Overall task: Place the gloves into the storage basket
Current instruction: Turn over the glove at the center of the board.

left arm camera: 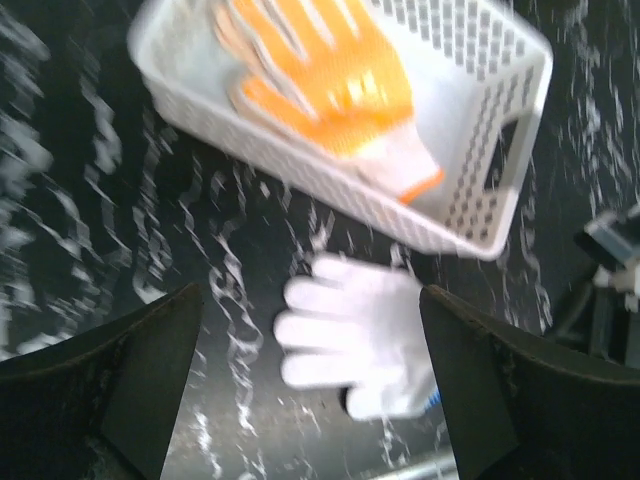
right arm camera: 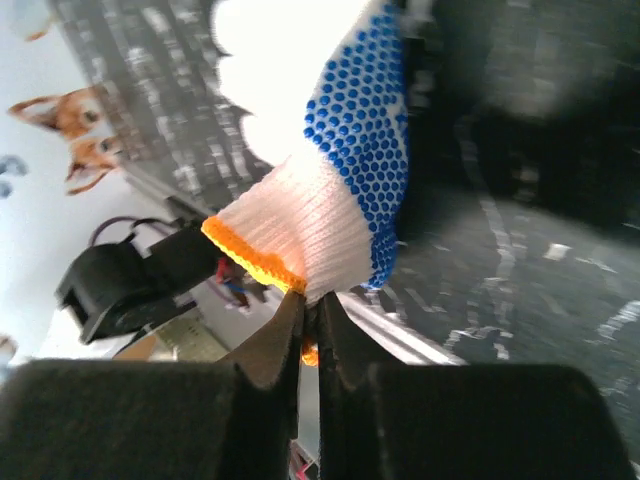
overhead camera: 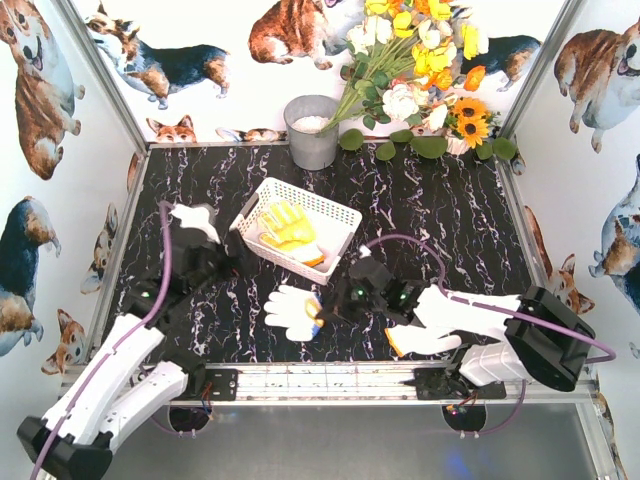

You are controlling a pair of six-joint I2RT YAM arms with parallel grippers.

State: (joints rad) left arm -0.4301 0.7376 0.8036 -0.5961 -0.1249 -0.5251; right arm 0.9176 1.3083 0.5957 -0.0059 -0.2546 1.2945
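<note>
The white storage basket point(overhead camera: 336, 215) stands at the table's middle with yellow gloves point(overhead camera: 288, 228) in it. The left wrist view shows its lattice wall point(left arm camera: 500, 160) and an orange-yellow glove point(left arm camera: 330, 75) inside. My right gripper point(overhead camera: 330, 305) is shut on the orange-edged cuff of a white glove with a blue dotted palm point(overhead camera: 290, 311), in front of the basket. The right wrist view shows the gripper point(right arm camera: 312, 310) pinching that glove point(right arm camera: 320, 215). My left gripper point(overhead camera: 225, 262) is open and empty point(left arm camera: 310, 400), left of that glove point(left arm camera: 350, 340).
A white glove with an orange cuff point(overhead camera: 440, 318) lies under my right arm near the front edge. A grey metal bucket point(overhead camera: 313, 130) and flowers point(overhead camera: 420, 60) stand at the back wall.
</note>
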